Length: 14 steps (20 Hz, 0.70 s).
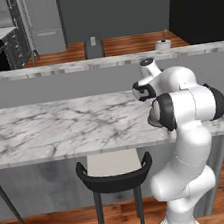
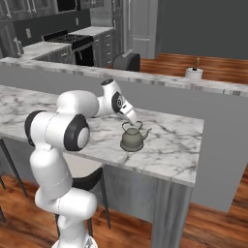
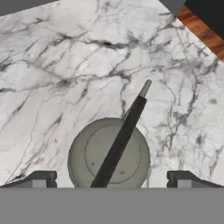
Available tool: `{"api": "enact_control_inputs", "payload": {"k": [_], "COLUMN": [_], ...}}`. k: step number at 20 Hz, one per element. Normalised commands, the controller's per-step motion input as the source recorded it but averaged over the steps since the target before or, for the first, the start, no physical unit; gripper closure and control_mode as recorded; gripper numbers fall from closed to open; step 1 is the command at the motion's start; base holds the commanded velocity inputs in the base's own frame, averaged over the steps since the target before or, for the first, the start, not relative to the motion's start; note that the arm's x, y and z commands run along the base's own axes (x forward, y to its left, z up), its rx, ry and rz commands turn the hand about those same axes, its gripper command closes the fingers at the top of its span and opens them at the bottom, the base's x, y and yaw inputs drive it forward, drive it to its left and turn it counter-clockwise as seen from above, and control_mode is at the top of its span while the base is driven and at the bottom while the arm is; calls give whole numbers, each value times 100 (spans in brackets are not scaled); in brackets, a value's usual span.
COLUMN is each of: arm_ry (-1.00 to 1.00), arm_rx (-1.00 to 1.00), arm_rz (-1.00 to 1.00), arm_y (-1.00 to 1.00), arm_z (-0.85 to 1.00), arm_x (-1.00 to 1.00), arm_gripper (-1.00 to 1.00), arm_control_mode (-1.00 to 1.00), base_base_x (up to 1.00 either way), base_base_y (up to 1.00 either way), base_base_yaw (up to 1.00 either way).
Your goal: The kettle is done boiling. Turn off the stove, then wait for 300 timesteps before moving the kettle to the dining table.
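The small grey-beige kettle (image 2: 132,139) stands upright on the dining table (image 2: 169,140), near its right end. In the hand view I look straight down on the kettle (image 3: 87,153), its thin dark handle running across the lid. My gripper (image 2: 129,117) hovers just above the handle, open, with the fingertips (image 3: 41,178) wide apart on either side of the kettle and touching nothing (image 3: 111,179). The black stove (image 2: 72,41) stands far back at the left, in the kitchen beyond the table's ledge.
The raised back ledge (image 2: 145,77) runs behind the kettle, with a small white pot (image 2: 194,72) beyond it. A black stool (image 1: 115,176) stands under the table's front edge. The marble slab (image 1: 60,126) stretches bare to the left. Wooden floor lies past the right end.
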Motion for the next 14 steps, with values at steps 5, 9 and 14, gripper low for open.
{"api": "enact_control_inputs", "payload": {"k": [5,9,14], "arm_ry": [1,0,0], "arm_rx": [0,0,0], "arm_rz": [-14,-14,-14], "arm_y": [0,0,0], "arm_z": [28,30,31], "arm_x": [-44,-52,-51], "arm_gripper": [-100,-100,-100], "arm_control_mode": [-100,-100,-100], "base_base_x": [0,0,0], "base_base_y": [0,0,0], "base_base_yaw": [0,0,0]}}
